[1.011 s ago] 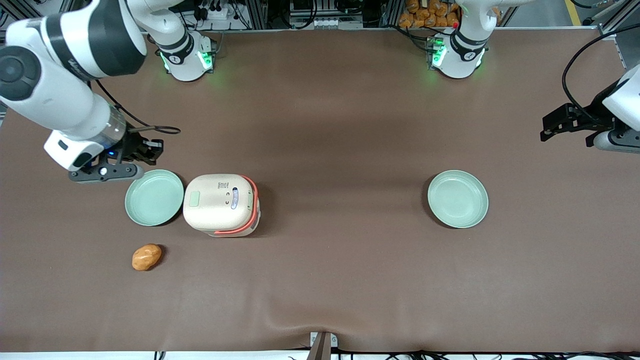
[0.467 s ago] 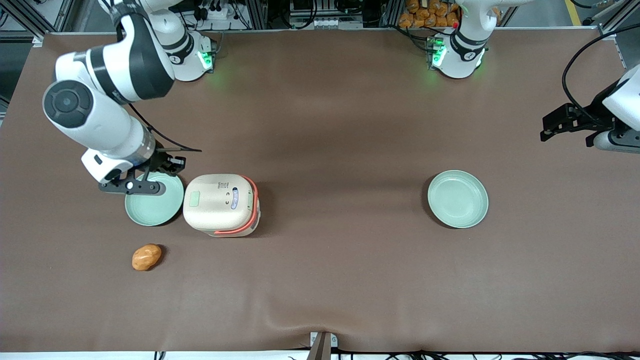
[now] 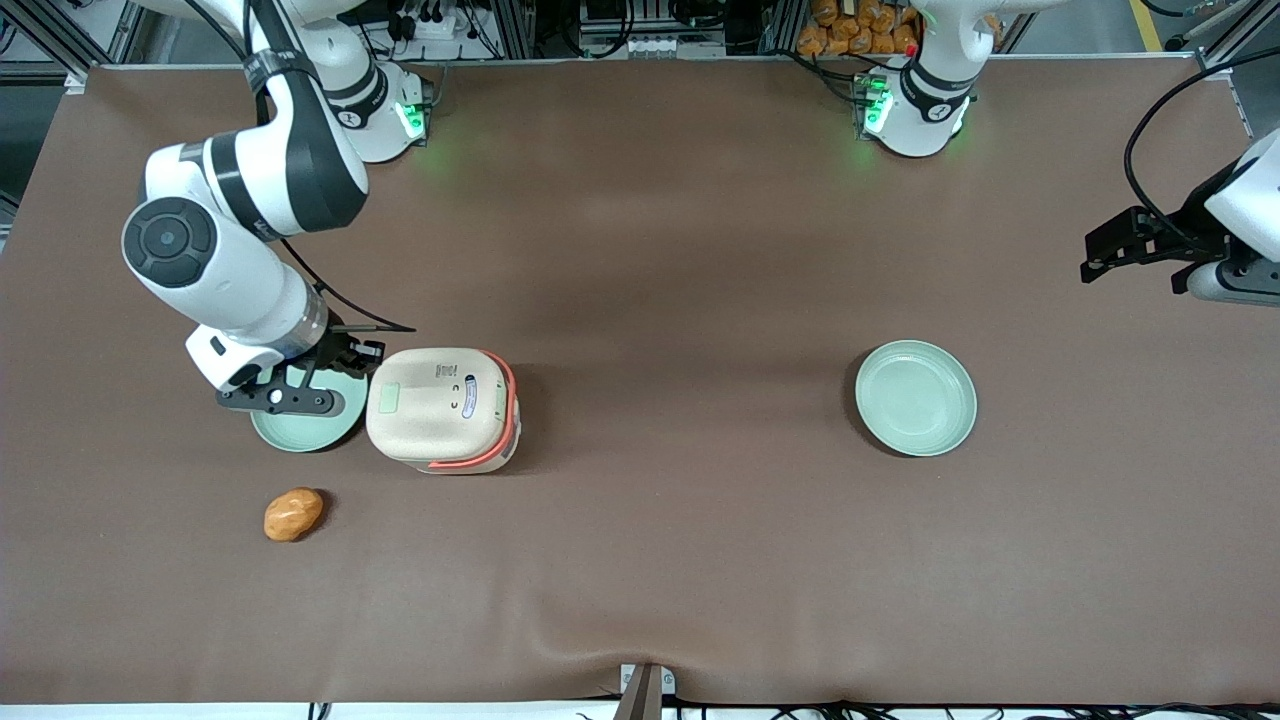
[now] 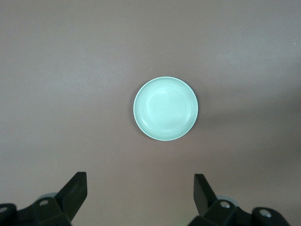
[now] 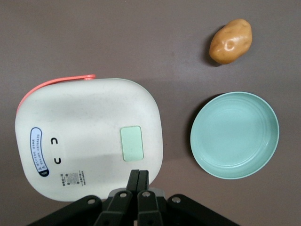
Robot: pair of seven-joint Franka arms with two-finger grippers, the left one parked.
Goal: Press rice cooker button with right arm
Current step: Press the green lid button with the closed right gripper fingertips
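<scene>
The cream-white rice cooker (image 3: 442,408) with its coral-orange band stands on the brown table, lid closed. Its pale mint-green button (image 3: 386,398) sits on the lid near the edge that faces the working arm's end. The right arm (image 3: 230,260) reaches down beside the cooker. Its black gripper (image 3: 352,358) hangs above the gap between the cooker and a mint-green plate. In the right wrist view the gripper (image 5: 138,172) is shut with nothing between its fingers. Its tips hover over the edge of the rice cooker (image 5: 89,136), a short way from the button (image 5: 131,143), not touching it.
A mint-green plate (image 3: 300,428) lies beside the cooker, partly under the wrist, and shows whole as the plate (image 5: 234,134) in the right wrist view. A potato (image 3: 293,514) lies nearer the front camera. A second plate (image 3: 915,397) lies toward the parked arm's end.
The right arm has swung in from the working arm's end toward the cooker and lowered. Its gripper now hangs over the plate's edge next to the cooker. Nothing else moved.
</scene>
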